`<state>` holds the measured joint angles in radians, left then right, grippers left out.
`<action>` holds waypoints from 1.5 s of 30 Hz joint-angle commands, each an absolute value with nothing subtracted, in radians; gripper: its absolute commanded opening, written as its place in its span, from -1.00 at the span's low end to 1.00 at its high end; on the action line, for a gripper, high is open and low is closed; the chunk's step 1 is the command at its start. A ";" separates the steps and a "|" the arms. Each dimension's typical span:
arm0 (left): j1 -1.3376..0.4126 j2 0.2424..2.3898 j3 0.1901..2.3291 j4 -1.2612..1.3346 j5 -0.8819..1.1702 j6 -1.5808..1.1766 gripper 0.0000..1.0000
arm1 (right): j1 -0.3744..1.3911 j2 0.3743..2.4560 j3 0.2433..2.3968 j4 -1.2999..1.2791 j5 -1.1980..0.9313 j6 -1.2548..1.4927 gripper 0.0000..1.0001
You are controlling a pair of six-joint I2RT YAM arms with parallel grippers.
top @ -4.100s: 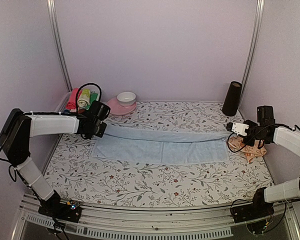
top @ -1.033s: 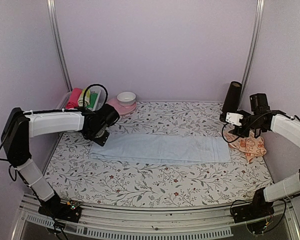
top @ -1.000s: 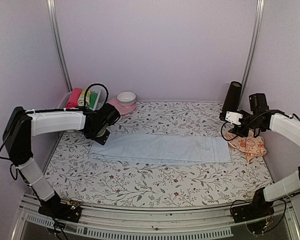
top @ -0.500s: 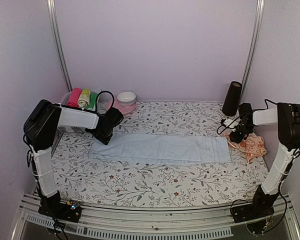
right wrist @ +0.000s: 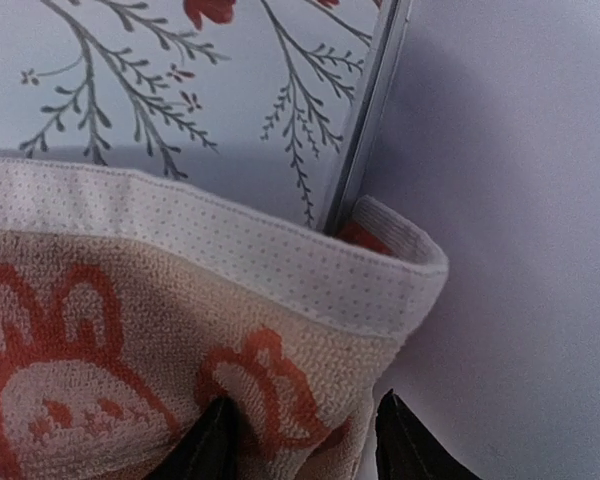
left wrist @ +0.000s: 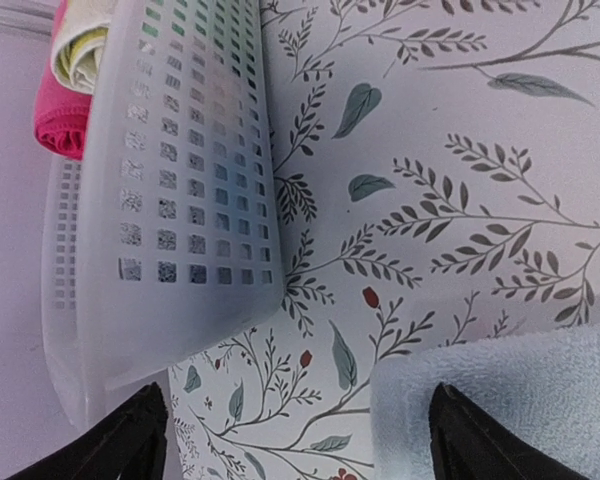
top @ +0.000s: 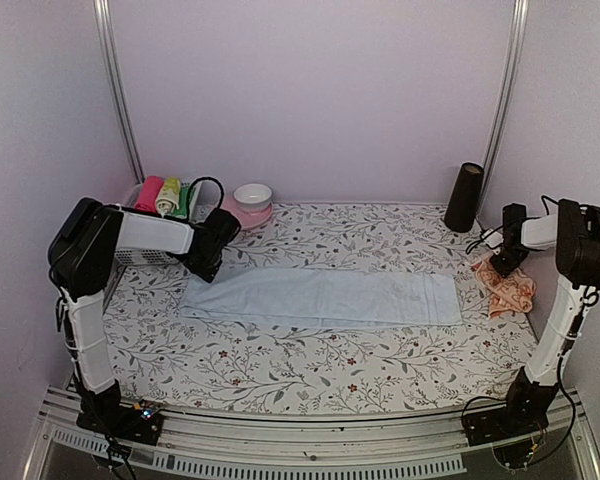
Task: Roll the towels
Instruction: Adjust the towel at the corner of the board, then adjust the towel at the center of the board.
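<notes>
The pale blue towel (top: 325, 297) lies flat and unrolled across the middle of the bench (top: 310, 370), its long side running left to right. The left gripper (left wrist: 295, 442) hangs over its far left corner with its jaws wide apart and nothing between them. The towel's corner lies just beside one fingertip. A white perforated basket (left wrist: 180, 200) stands close by on the far left, holding rolled cloths.

The peach towel (top: 508, 287), with a white dotted hem and rabbit-like prints, lies crumpled at the right edge of the bench against the wall. The right gripper (right wrist: 310, 445) is low over it, jaws partly apart and straddling the towel's edge. I cannot tell whether they pinch it.
</notes>
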<state>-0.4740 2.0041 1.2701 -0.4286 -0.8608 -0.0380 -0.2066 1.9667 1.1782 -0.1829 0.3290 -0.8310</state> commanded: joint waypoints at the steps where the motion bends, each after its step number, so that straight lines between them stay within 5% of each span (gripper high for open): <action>1: -0.464 2.041 1.300 -0.395 -0.893 -0.009 0.84 | -0.208 1.947 1.236 -0.228 0.384 -0.825 0.00; 13: -0.436 2.117 1.314 -0.389 -0.958 -0.007 0.84 | 0.001 1.625 1.189 -0.427 0.133 -0.729 0.21; 20: -0.434 2.127 1.307 -0.412 -1.000 -0.047 0.84 | 0.089 1.621 1.132 -0.461 0.040 -0.696 0.25; 26: -0.445 2.096 1.309 -0.379 -0.908 -0.037 0.94 | 0.087 1.651 1.105 -0.479 0.094 -0.615 0.24; 45: -0.492 1.977 1.295 -0.335 -0.879 -0.061 0.94 | -0.020 1.597 0.995 -0.548 -0.195 -0.515 0.22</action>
